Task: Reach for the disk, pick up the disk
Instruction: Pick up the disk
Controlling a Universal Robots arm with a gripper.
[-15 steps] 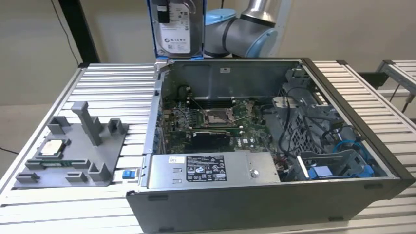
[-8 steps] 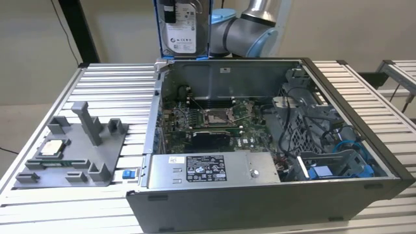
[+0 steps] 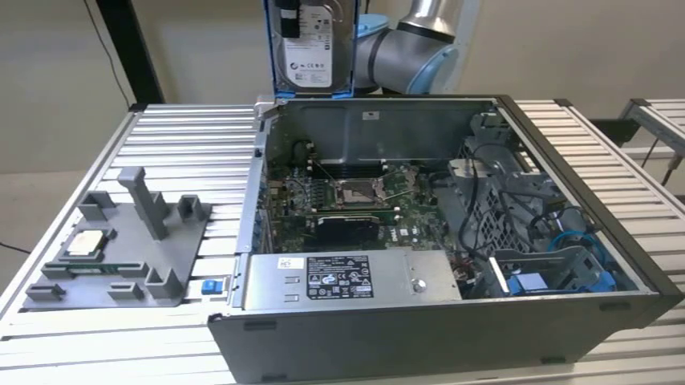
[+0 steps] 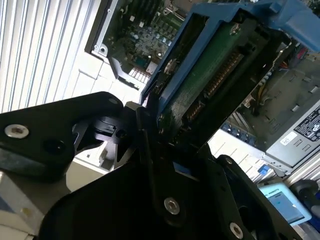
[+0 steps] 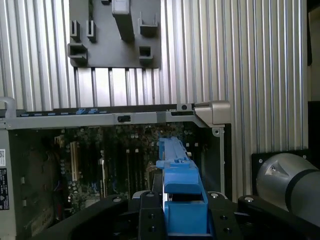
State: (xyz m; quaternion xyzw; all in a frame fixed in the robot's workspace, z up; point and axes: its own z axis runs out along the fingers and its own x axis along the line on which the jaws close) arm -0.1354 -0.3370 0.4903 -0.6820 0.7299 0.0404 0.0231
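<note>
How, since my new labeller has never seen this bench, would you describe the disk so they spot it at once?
Find the open computer case on the slatted table. Above its far wall, before the grey arm, the disk hangs upright in the gripper. Unlike the chip on the grey fixture, it is a labelled silver slab in a blue bracket.

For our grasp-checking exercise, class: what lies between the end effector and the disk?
Nothing. In the second wrist view the end effector clamps the disk directly by its blue bracket.
</note>
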